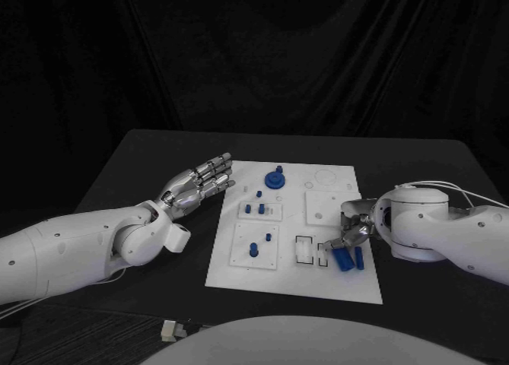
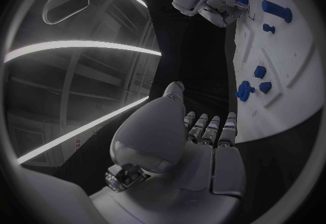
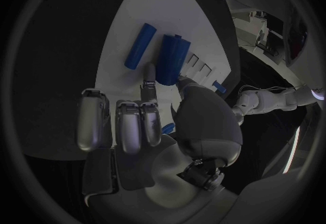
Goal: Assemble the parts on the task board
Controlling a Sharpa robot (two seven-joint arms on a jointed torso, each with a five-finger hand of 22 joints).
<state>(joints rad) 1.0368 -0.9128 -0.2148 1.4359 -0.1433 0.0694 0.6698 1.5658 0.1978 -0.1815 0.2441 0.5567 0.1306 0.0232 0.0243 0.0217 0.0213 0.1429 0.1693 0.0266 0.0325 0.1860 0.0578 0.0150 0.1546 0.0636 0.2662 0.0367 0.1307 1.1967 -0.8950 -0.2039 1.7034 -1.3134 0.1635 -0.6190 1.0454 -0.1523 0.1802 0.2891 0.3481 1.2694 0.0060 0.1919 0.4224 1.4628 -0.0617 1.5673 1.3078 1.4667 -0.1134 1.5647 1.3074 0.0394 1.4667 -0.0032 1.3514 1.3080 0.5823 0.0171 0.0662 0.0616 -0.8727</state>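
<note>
The white task board (image 1: 320, 283) lies mid-table. A blue gear (image 1: 276, 180) sits at its far end, and small blue pegs (image 1: 254, 207) stand in its left blocks. A thick blue cylinder (image 1: 344, 259) and a slim blue rod (image 1: 360, 258) lie side by side near the board's right edge. My right hand (image 1: 351, 230) hovers low over their far ends. In the right wrist view its thumb and a finger flank the end of the thick cylinder (image 3: 171, 60), which lies flat beside the rod (image 3: 139, 45). My left hand (image 1: 199, 182) floats left of the board, fingers straight, holding nothing.
A small pale connector (image 1: 172, 328) lies at the front edge of the black table (image 1: 144, 160). In the left wrist view the board (image 2: 288, 66) stretches beyond my left hand (image 2: 197, 137), with my right hand (image 2: 217, 9) at its far side.
</note>
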